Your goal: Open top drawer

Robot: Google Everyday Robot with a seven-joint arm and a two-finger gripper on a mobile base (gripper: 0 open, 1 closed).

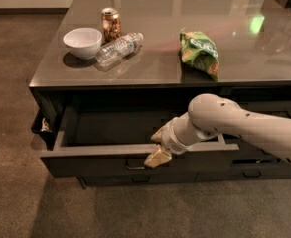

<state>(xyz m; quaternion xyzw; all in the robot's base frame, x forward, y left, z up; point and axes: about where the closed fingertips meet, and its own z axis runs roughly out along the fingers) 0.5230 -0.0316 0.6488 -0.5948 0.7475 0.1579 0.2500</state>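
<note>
Camera view: tool point(157, 148) sits at front rim of open top drawer point(88, 163); grip state unclear.

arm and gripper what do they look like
The arm is an off-white tube with a rounded joint dotted with small dark holes and a ribbed wrist. The gripper, at the front edge of the top drawer, is tan and wedge-shaped.

The top drawer point(95, 165) is pulled out — the end effector point(157, 148) sits at its front edge, near the handle point(134, 165).
</note>
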